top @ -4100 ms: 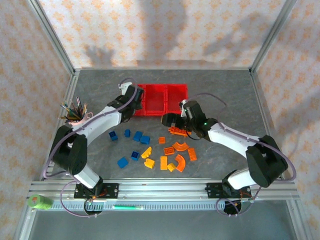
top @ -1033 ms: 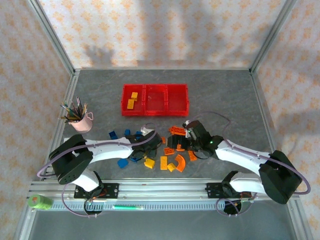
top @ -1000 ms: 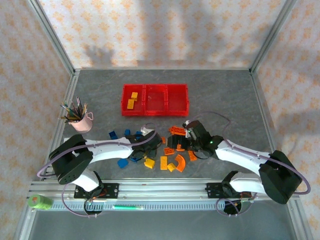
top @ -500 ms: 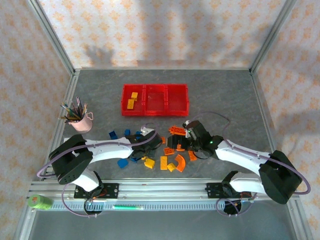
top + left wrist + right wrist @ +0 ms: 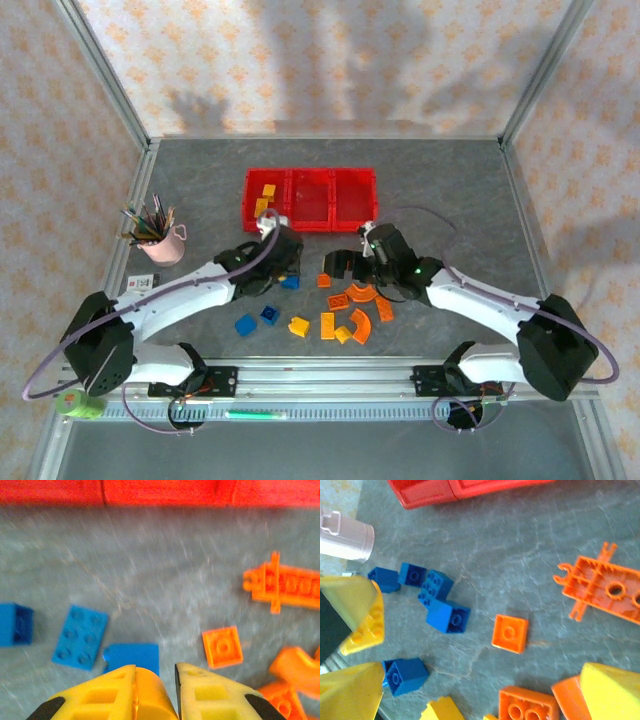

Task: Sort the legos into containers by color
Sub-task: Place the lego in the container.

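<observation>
My left gripper (image 5: 271, 231) is raised just in front of the red containers (image 5: 310, 198), shut on a yellow lego (image 5: 150, 694) wedged between its yellow fingers; the same brick (image 5: 367, 627) shows at the left of the right wrist view. Two yellow legos (image 5: 263, 199) lie in the left container. My right gripper (image 5: 345, 264) hangs open over the orange legos, its fingers (image 5: 615, 690) far apart with nothing between them. Below it lie an orange square (image 5: 510, 633), the long orange plate (image 5: 602, 587) and blue bricks (image 5: 447, 617). Blue, yellow and orange legos (image 5: 328, 325) stay scattered near the front.
A pink pencil cup (image 5: 160, 240) stands at the left, close to my left arm. The container wall (image 5: 160, 490) runs across the top of the left wrist view. Metal frame posts border the table; bare grey surface lies right of the containers.
My left gripper shut on a yellow lego low among the bricks and has lifted it back toward the containers. My right gripper has shifted a little back and left, still open.
</observation>
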